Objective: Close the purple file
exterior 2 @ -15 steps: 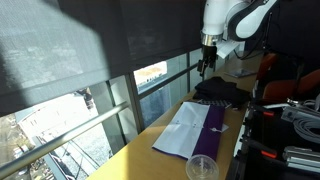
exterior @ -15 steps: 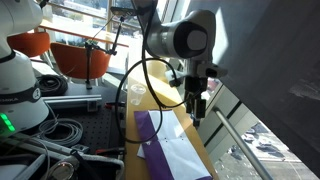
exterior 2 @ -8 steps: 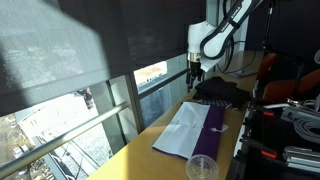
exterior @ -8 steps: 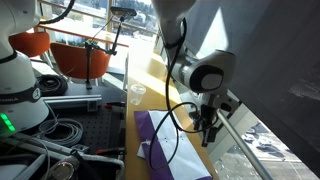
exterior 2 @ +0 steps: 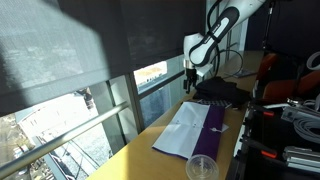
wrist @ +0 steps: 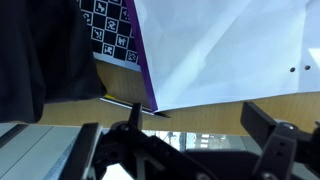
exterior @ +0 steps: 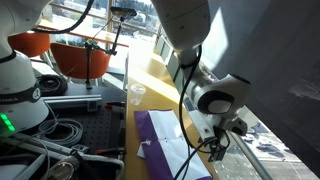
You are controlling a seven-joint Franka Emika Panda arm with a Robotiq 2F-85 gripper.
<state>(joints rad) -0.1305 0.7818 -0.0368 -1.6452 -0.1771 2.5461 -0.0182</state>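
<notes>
In an exterior view, the purple file (exterior: 148, 128) lay open on the wooden table (exterior: 155, 80), with the gripper (exterior: 214, 152) low beside its window-side edge. In an exterior view, the gripper (exterior 2: 190, 88) hung beyond the file's (exterior 2: 188, 130) far end. In the wrist view, the fingers (wrist: 262, 125) stood spread and empty, just off the file's (wrist: 220, 50) white page.

Sunlit wooden counter (exterior 2: 128, 152) beside large windows (exterior 2: 50, 125), dark blind (exterior 2: 90, 40) above
</notes>
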